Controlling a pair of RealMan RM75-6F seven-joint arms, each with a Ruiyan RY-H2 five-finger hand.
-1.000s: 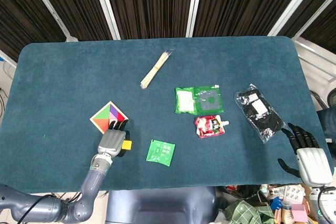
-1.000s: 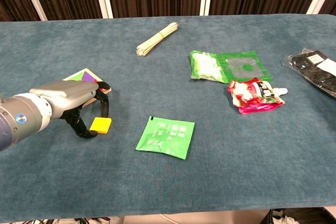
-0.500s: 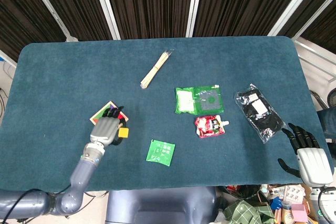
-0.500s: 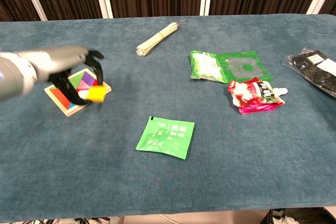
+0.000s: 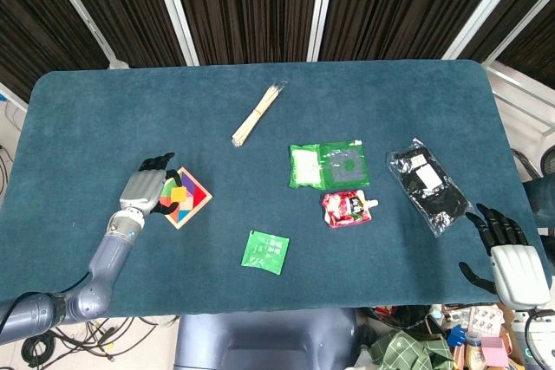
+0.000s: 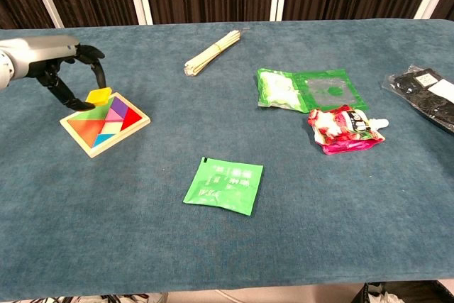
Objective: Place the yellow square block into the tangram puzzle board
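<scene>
The teal table fills both views. From its centre, a black packet lies at 3 o'clock near the right edge. A green-and-white bag sits just right of centre, with a red pouch at its 5 o'clock, close by. A bundle of wooden sticks lies at 12 o'clock. A small green sachet lies at 6 o'clock. The tangram puzzle board rests at 9 o'clock, a wooden tray with coloured pieces inside.

The left hand hovers at the board's 9 o'clock edge, dark fingers curled downward around the yellow square block, which is held in the air above the board. The right hand rests off the table at 4 o'clock, fingers spread apart, holding nothing.
</scene>
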